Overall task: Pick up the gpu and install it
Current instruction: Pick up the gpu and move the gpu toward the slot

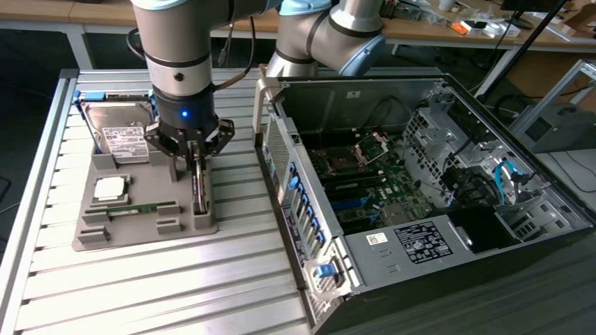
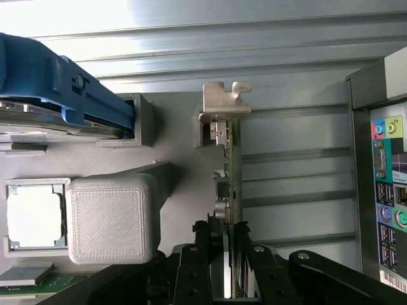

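The gpu (image 1: 198, 187) is a thin dark card standing on edge in a slot of the grey holder tray (image 1: 139, 227), at the tray's side nearest the computer case. In the wrist view the gpu (image 2: 229, 159) runs away from me, with its silvery end bracket at the far end. My gripper (image 1: 195, 159) has come straight down over the card. Its black fingers (image 2: 206, 254) sit against both faces of the card's near end, so the gripper (image 2: 230, 257) is shut on it. The card still rests in its slot.
The open computer case (image 1: 484, 125) lies at the exterior view's right, motherboard (image 1: 373, 188) exposed. The tray also carries a silver hard drive (image 1: 121, 132) in a blue carrier (image 2: 70, 95), a processor (image 1: 110, 187) and a green memory stick (image 1: 130, 208). The case's rear ports (image 2: 388, 190) are close by.
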`<state>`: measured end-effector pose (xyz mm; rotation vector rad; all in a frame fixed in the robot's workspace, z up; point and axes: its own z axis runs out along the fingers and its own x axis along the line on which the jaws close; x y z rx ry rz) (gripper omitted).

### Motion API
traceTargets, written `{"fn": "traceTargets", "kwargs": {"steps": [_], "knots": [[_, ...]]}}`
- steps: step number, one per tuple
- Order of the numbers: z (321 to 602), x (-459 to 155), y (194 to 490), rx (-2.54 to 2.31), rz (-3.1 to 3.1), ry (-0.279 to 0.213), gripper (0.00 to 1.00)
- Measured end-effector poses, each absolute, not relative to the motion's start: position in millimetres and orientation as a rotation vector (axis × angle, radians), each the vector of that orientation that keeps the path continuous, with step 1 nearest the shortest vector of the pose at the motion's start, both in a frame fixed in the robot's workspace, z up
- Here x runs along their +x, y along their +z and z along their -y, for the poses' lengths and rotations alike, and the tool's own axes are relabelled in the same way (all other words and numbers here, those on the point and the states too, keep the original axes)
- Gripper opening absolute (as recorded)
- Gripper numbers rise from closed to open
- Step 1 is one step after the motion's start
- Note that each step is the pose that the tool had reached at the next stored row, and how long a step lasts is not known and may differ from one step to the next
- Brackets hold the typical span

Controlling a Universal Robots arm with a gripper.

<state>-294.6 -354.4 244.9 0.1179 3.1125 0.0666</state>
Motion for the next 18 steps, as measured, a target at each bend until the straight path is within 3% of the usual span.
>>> {"fn": "traceTargets", "kwargs": {"steps": [18], "knots": [[354.4,-294.6,247.8,0.118,-3.113,0.065,0.27]]}}
